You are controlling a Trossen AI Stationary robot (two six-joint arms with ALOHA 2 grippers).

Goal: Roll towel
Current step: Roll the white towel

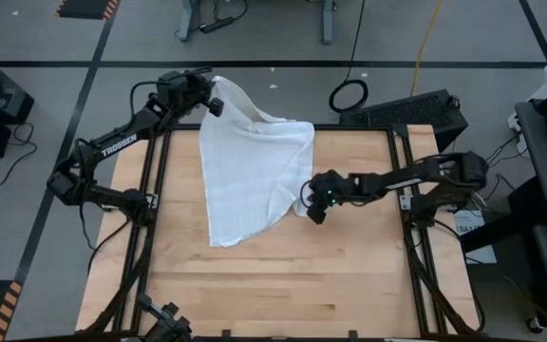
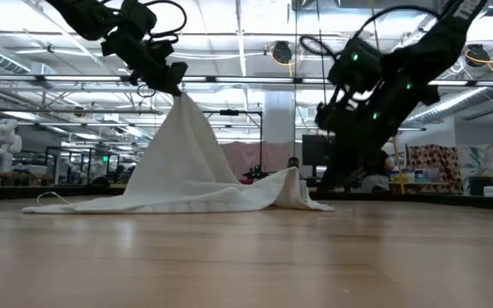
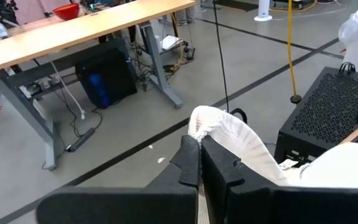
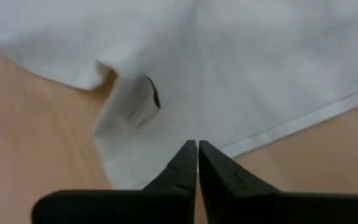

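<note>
Left gripper [image 1: 215, 103] clamped on towel [image 1: 250, 171] corner, lifting it above table [image 1: 349, 275] far edge; rest drapes onto table. Right gripper [image 1: 309, 204] closed, empty, at towel's edge; contact unclear

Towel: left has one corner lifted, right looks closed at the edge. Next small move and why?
Probably reopen the right gripper and re-pinch the towel hem. Its fingers are shut just above the cloth edge, and the wrist view shows nothing clearly caught between them. The left gripper is shut on a raised corner at the table's far edge, so the towel hangs as a tent and needs a second hold before it can be spread.
</note>
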